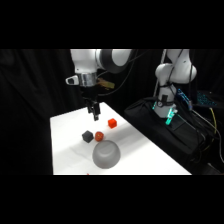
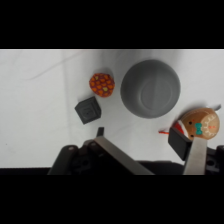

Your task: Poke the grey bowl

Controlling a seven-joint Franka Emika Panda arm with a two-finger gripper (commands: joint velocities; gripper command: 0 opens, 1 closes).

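Hovering above the white worktop (image 1: 67, 150), the white arm's two-finger gripper (image 1: 94, 111) hangs well clear of the large matte grey dome-shaped bowl (image 2: 150, 89), which sits upside down near the worktop's front edge, so its rounded back is the surface to poke. Fingers look apart in the wrist view and hold nothing. A small dark grey cube (image 2: 88, 109) and an orange-red patterned ball (image 2: 102, 83) lie just beside the bowl; a red block (image 1: 112, 122) sits further back. Judged: approach not yet begun.

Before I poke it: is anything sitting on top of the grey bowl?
Nothing rests on the grey bowl; it lies dome-up, its rounded top bare in both views. What may lie underneath is covered and cannot be seen.
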